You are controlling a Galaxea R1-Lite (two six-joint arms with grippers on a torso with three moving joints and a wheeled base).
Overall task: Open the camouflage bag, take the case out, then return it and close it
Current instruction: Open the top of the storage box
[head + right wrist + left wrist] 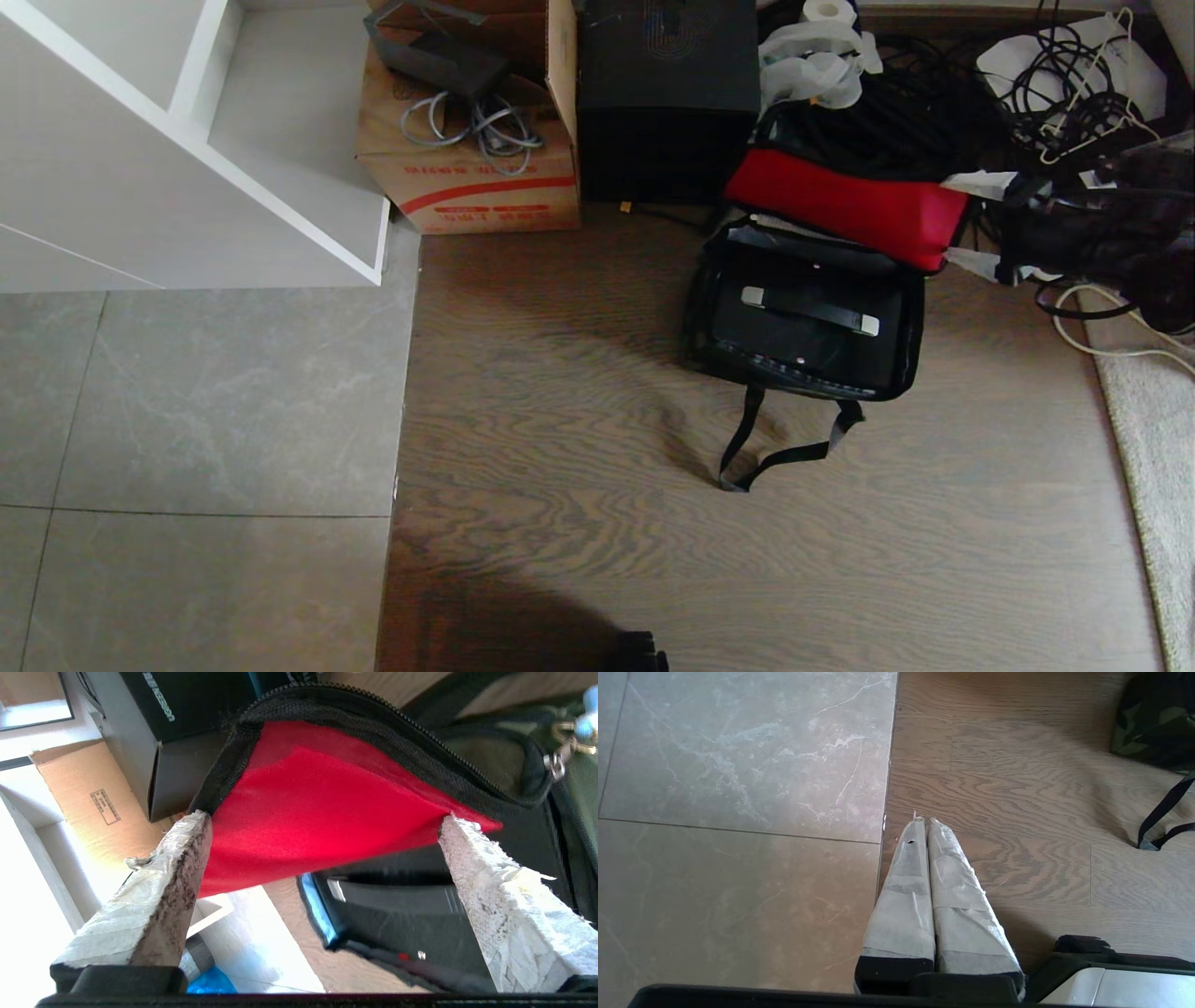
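The camouflage bag (913, 327) lies open on the wood floor, its red-lined flap (840, 205) thrown back. Inside lies the black case (794, 350), flat, with its bar handle (810, 310) on silver mounts facing up. My right gripper (963, 224) sits at the flap's right end. In the right wrist view it (324, 819) is open wide, both taped fingertips (198, 826) against the red lining (317, 793), the case (420, 924) below. My left gripper (924, 821) hangs parked over the tile-wood seam, shut on nothing; a corner of the bag (1153, 723) shows beside it.
A tall black box (667, 93) and a brown carton (467, 177) stand behind the bag. A white shelf unit (187, 168) is at left, tangled cables (1074, 93) and dark gear at right, a pale rug (1158, 439) at the right edge. The bag's strap (784, 453) trails forward.
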